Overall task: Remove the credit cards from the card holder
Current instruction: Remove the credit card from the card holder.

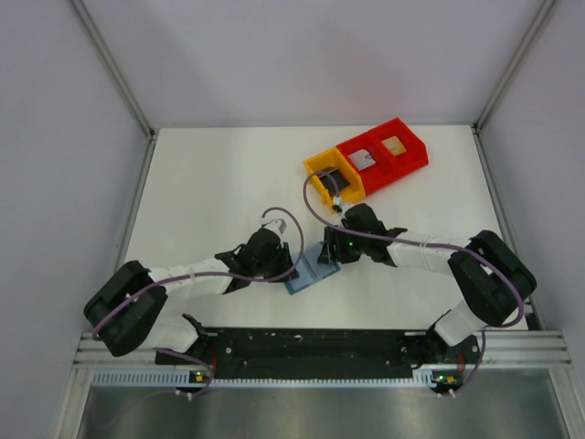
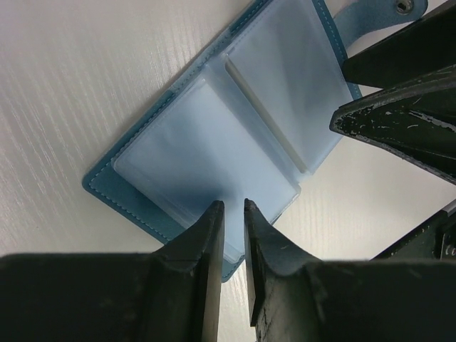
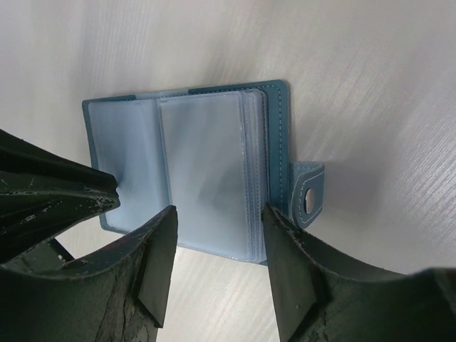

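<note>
My left gripper (image 2: 234, 208), jaws nearly together, at the open card holder (image 2: 107, 191).
Sleeve (image 2: 171, 160) pinched? I cannot tell. Right gripper (image 3: 219, 214) straddles it spread, probably to steady it.

White table (image 1: 210, 183), as I see it from above, spanning left to right. On its far right stands a yellow bin (image 1: 313, 167) touching a red bin (image 1: 416, 151) of two compartments; I read the row as slanting away toward the far right. Grey walls (image 1: 302, 55) and aluminium posts (image 1: 114, 69) enclose the table. A metal rail (image 1: 311, 363) borders its near edge.
</note>
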